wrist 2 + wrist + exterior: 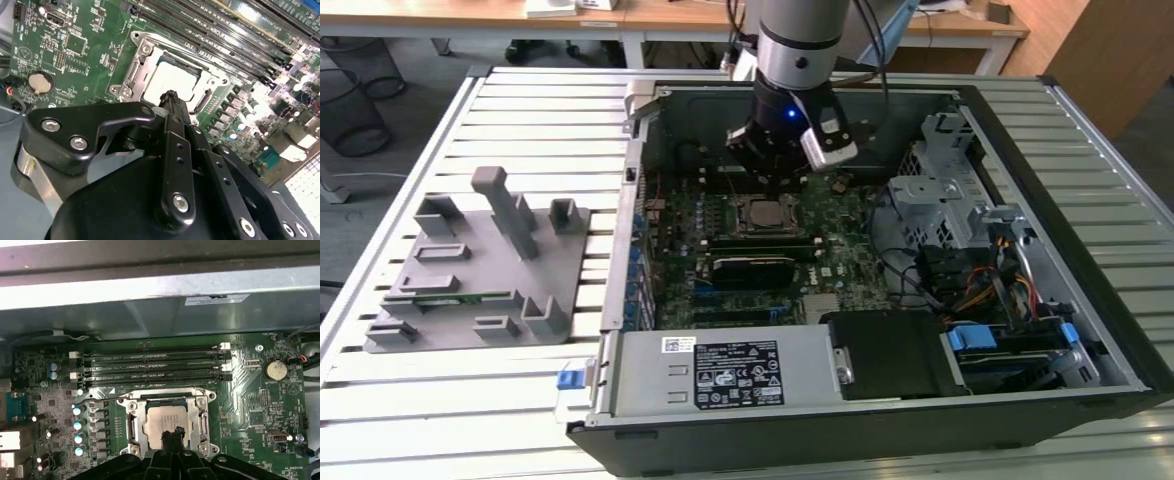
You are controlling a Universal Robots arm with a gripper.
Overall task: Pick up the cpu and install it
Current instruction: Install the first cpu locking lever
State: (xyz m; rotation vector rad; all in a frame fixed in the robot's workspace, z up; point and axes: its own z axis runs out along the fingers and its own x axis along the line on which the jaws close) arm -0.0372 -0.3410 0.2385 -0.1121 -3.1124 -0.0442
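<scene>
Gripper (173, 433): fingers pinched together, empty, tips over the cpu (159, 420), which lies in its socket (131, 429); placement apparently done.

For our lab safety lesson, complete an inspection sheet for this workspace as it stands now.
Surface: white slatted table, open computer case on it.
Job's things: cpu lies in the motherboard socket.
Clutter: grey fixture tray at exterior view's left.
Gripper: shut, empty, tips right over the cpu; contact unclear.
Cables: coloured wires bundled inside the case, exterior view's right.
Surroundings: desks and wire bins behind.
</scene>
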